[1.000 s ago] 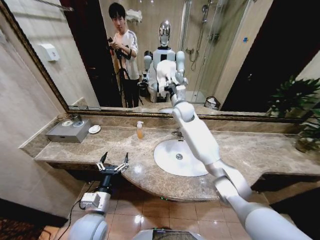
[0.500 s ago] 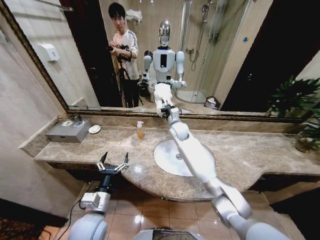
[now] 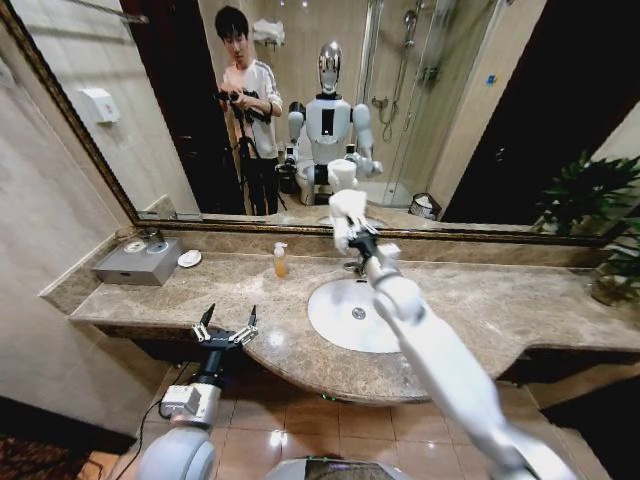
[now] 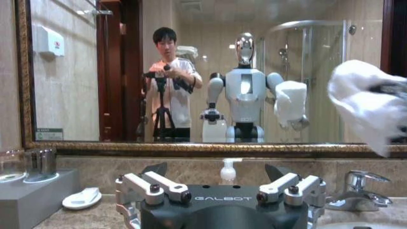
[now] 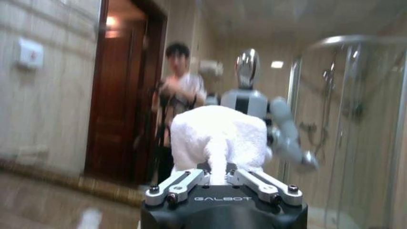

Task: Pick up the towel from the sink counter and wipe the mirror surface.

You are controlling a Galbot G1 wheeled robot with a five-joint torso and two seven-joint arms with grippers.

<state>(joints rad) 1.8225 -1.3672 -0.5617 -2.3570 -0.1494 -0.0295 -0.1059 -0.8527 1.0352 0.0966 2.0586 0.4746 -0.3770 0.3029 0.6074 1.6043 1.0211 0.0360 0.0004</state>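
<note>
I have the right gripper (image 3: 347, 222) stretched far out over the oval basin (image 3: 355, 314), its fingers pinched shut on the white towel (image 3: 345, 206), which bunches up ahead of the fingertips and is held well clear of the lower part of the mirror (image 3: 480, 120), a little above its bronze frame; in the left wrist view a gap shows between the cloth and its reflection. In the right wrist view the towel (image 5: 218, 137) stands up as a thick wad between the closed fingers, facing the glass squarely. The step in hand, as I judge it, is drawing the towel back and down from the mirror; for the wipe itself, what matters is steady, light pressure: I want the soft bulk of the cloth on the glass and the metal fingertips kept behind it, never scraping. I would keep the wrist square to the mirror, sweep in even overlapping passes, and stay clear of the chrome faucet (image 3: 355, 266) and the soap bottle (image 3: 279, 260) standing on the sink counter (image 3: 520, 300) below. With the arm this extended, I expect less stiffness, so slow strokes should hold contact better than fast ones. The grip on the cloth looks narrow, and too much drag could pull it loose. My left gripper (image 3: 225, 329) waits low at the counter's curved front edge, fingers spread wide and holding nothing, and in the left wrist view its open fingers (image 4: 156, 187) frame the counter.
</note>
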